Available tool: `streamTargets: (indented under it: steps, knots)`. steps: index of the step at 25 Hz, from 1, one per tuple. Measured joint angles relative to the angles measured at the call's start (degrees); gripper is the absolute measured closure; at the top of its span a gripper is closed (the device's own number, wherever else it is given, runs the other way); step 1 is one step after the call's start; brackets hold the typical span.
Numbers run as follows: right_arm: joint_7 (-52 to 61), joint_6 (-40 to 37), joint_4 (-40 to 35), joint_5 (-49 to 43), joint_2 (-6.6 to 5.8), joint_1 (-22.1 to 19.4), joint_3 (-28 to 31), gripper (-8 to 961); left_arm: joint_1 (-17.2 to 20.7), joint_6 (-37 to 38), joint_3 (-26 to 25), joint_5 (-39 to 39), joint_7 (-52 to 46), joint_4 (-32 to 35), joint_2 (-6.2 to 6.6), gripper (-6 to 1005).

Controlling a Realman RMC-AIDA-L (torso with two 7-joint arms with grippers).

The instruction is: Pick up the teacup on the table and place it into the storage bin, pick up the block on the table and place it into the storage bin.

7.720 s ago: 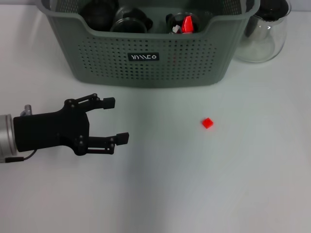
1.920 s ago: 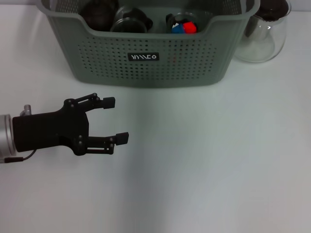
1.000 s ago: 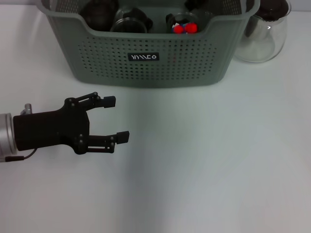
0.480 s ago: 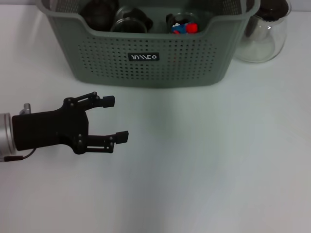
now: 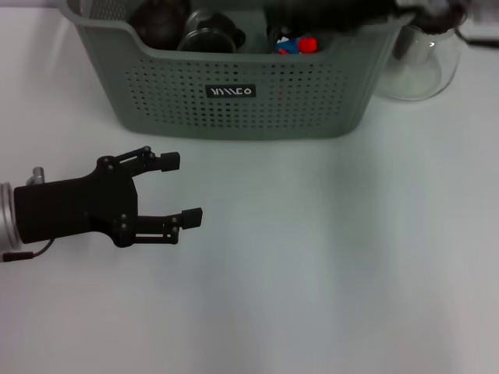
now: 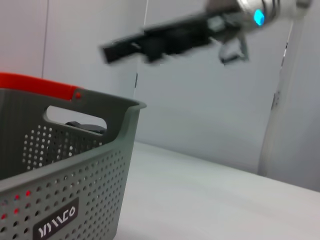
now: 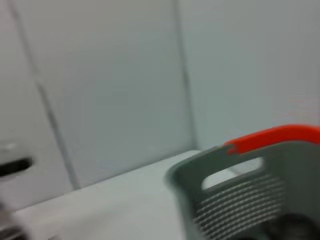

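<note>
The storage bin stands at the back of the white table, also in the left wrist view and the right wrist view. Inside it a dark teacup lies beside another dark cup. A small red block rests in the bin next to a blue piece. My left gripper hovers open and empty over the table in front of the bin's left part. My right gripper is a blurred dark shape high above the bin; the right arm streaks across the bin's back rim.
A clear glass pot stands right of the bin at the back. An orange-red strip runs along the bin's far rim. Bare white table lies in front of the bin and to the right.
The right arm has come into view as a blur over the bin's back rim. My left gripper drifted slightly left, still open. The red block stays in the bin.
</note>
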Motion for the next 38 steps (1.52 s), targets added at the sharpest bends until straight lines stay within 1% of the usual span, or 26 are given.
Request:
streamTargets:
  steps: [4, 8, 11, 14, 17, 20, 25, 27, 29, 34, 38]
  knots:
    - [-11.8, -6.1, 4.7, 4.7, 0.12, -4.7, 1.5, 132, 0.1, 0.4, -0.8, 0.0, 0.1, -0.2, 0.00, 51]
    - [-26.3, -11.3, 15.9, 6.3, 0.15, -6.0, 4.3, 133, 0.3, 0.4, -0.8, 0.3, 0.1, -0.5, 0.00, 51]
    - [-35.2, -11.3, 26.0, 6.0, -0.18, -6.1, 7.6, 134, 0.3, 0.3, -0.8, 0.4, 0.1, -0.8, 0.00, 51]
    - [-41.6, -10.2, 33.6, 5.9, -0.96, -5.9, 9.5, 135, 0.4, -0.2, -0.5, 0.5, 0.2, -1.3, 0.00, 51]
    - [-45.4, -7.9, 37.9, 6.0, -1.26, -5.9, 10.0, 136, 0.3, -1.3, -0.2, 0.6, 0.3, -2.1, 0.00, 51]
    - [-46.5, -5.7, 39.1, 6.0, -1.01, -6.0, 9.8, 137, -0.2, -2.4, -0.1, 1.1, 0.4, -2.9, -0.02, 51]
    - [-47.9, -3.8, 39.3, 6.1, -0.31, -6.0, 10.0, 138, -2.1, -4.1, 0.0, 2.0, 1.9, -5.5, -0.15, 51]
    - [-48.0, -3.1, 39.3, 6.2, -0.21, -5.8, 10.0, 139, -2.6, -5.1, 0.3, 2.1, 1.9, -6.2, -0.12, 51]
    - [-47.7, -2.5, 39.4, 6.2, -0.19, -5.7, 10.0, 144, -2.9, -5.7, 0.6, 2.1, 1.9, -6.7, -0.10, 51]
    - [-45.4, -1.8, 39.5, 6.1, -0.23, -5.1, 10.0, 135, -3.3, -6.6, 0.7, 2.1, 2.0, -6.9, -0.61, 51]
    - [-44.9, -2.1, 39.5, 6.0, -0.66, -5.0, 9.9, 121, -3.6, -6.6, 0.7, 2.1, 1.9, -6.9, -0.67, 51]
